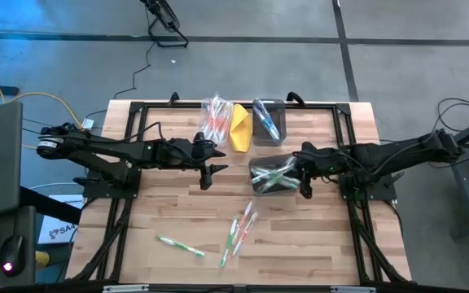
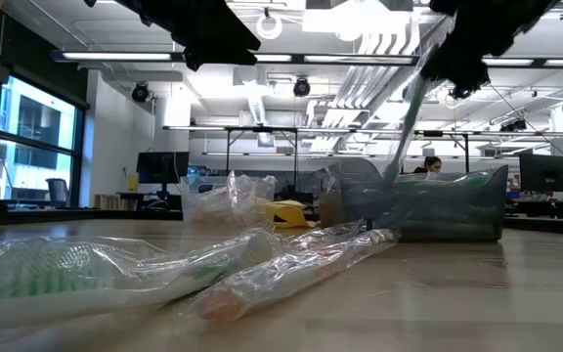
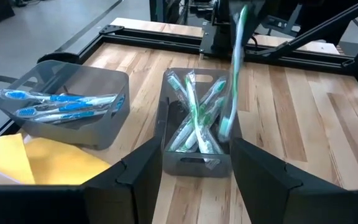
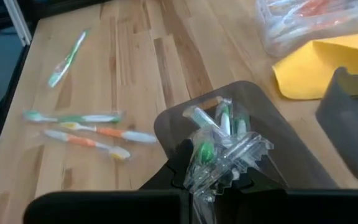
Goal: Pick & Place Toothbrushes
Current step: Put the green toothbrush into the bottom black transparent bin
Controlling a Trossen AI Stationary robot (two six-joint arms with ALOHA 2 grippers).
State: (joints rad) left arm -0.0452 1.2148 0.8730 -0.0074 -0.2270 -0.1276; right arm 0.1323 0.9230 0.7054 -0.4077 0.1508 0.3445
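Note:
A grey bin (image 1: 271,176) holding several green toothbrushes sits mid-table. My right gripper (image 1: 304,189) hangs at the bin's right end, shut on a green toothbrush in a clear wrapper (image 3: 234,74). My left gripper (image 3: 194,180) hovers open to the left of this bin, facing it, with nothing between its fingers. A second grey bin (image 1: 267,122) at the far edge holds blue toothbrushes (image 3: 61,106). Loose toothbrushes lie flat on the wood near the front: a green one (image 1: 181,246) and a small cluster (image 1: 238,229). My right gripper pinches the wrapped toothbrush's upper end (image 4: 199,185) between its two fingers, slanting down from the table's right. The toothbrush hangs steeply below the fingers. Its lower end (image 3: 225,127) reaches the bin's rim among the green ones; I cannot tell whether it touches them.
A yellow folded object (image 1: 241,129) and a clear bag of orange toothbrushes (image 1: 215,115) lie at the far edge, left of the blue bin. A black frame (image 1: 218,106) runs round the tabletop. Bare wood shows between the bins and the loose toothbrushes.

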